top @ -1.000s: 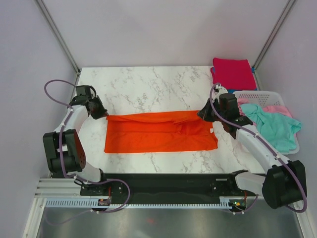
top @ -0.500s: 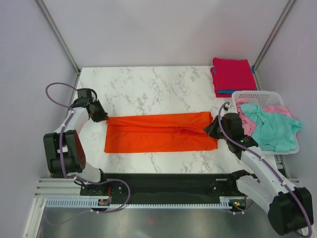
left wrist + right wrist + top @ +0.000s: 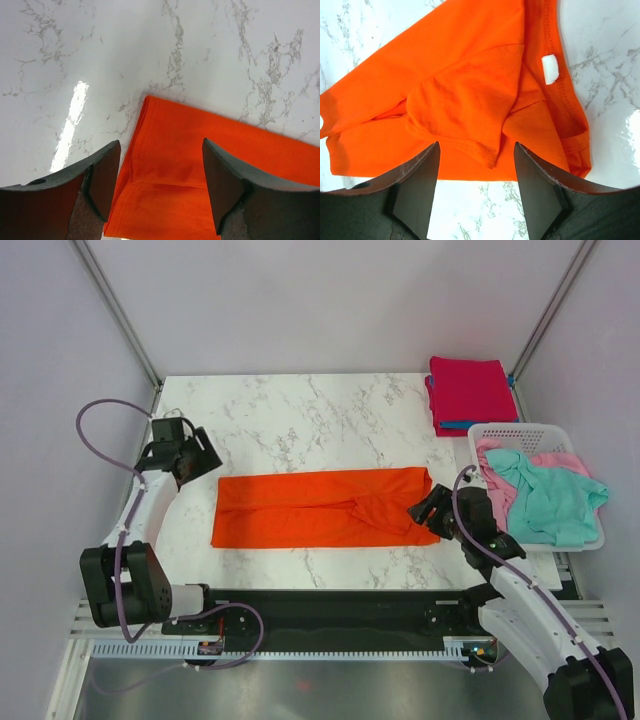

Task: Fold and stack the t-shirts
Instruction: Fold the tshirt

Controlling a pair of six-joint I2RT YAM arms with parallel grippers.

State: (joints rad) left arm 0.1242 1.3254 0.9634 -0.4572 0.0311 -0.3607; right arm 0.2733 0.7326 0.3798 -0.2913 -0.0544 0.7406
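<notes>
Both hovered low, tilted down over opposite ends of the orange-red t-shirt point(image 3: 320, 508): left gripper point(image 3: 161, 150) and right gripper point(image 3: 476, 150) gaping, empty.

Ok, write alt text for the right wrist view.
An orange t-shirt lies folded on a marble table, one sleeve turned in over it and a white label near its collar. The right gripper hangs open over its edge.

Flat shirt point(image 3: 320, 508) spread at centre of bench point(image 3: 300, 410); folded stack point(image 3: 470, 390) far right corner; basket point(image 3: 520, 430) just nearer, loose shirts point(image 3: 545, 500) inside.
</notes>
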